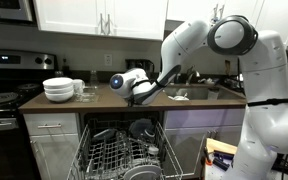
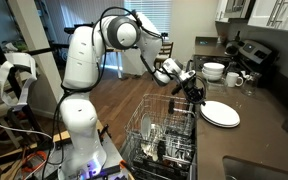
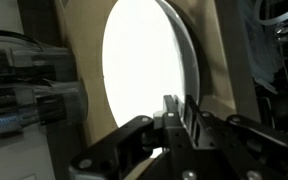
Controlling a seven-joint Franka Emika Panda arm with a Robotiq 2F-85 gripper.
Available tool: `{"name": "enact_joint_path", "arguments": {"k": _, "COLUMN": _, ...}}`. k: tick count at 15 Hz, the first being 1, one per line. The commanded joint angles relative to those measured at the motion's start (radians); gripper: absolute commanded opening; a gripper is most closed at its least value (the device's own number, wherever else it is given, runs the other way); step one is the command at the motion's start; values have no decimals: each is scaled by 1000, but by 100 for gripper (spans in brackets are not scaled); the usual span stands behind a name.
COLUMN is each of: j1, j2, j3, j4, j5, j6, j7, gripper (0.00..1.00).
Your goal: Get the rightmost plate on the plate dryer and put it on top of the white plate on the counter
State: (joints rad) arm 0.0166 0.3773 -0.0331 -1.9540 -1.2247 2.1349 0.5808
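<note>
In the wrist view my gripper [image 3: 176, 112] is slightly open at the rim of the rightmost plate [image 3: 144, 65], a glossy white dinner plate lying on the other white plate and nearly filling the frame. In both exterior views the gripper [image 1: 141, 95] [image 2: 191, 87] is beside the plate dryer [image 1: 124, 155] [image 2: 164, 135], at the front edge of the counter [image 1: 189, 101] [image 2: 269, 135]. The two white plates lie stacked flat on the counter just beyond the gripper.
A stack of deep white bowls [image 1: 58, 89] [image 2: 214, 70] and mugs [image 2: 234, 78] stand further along the counter near the stove [image 1: 4, 100]. A white plate [image 1: 141, 128] stands in the rack. A sink [image 1: 196, 93] lies behind the arm.
</note>
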Motion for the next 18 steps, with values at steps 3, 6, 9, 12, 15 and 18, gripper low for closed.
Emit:
{"name": "enact_joint_path", "arguments": {"k": 3, "j1": -15, "j2": -14, "j3": 12, "j4": -2, "j5": 64, "j6": 37, "j7": -52, "gripper": 28}}
{"name": "enact_joint_path", "arguments": {"k": 6, "j1": -2, "j2": -34, "j3": 16, "j4": -12, "j5": 109, "j6": 12, "j7": -63, "gripper": 25}}
{"name": "enact_joint_path", "arguments": {"k": 9, "j1": 6, "j2": -72, "j3": 27, "j4": -29, "j5": 170, "j6": 8, "j7": -87, "gripper": 21}}
{"name": "enact_joint_path", "arguments": {"k": 12, "j1": 22, "j2": -114, "j3": 37, "j4": -45, "j5": 202, "j6": 1, "j7": -98, "gripper": 33}}
{"name": "enact_joint_path", "arguments": {"k": 15, "j1": 46, "j2": -165, "j3": 52, "j4": -68, "j5": 223, "j6": -19, "j7": -103, "gripper": 62}}
{"name": "enact_joint_path", "arguments": {"k": 18, "j1": 61, "j2": -208, "j3": 70, "j4": -87, "j5": 262, "j6": -31, "j7": -119, "gripper": 80}}
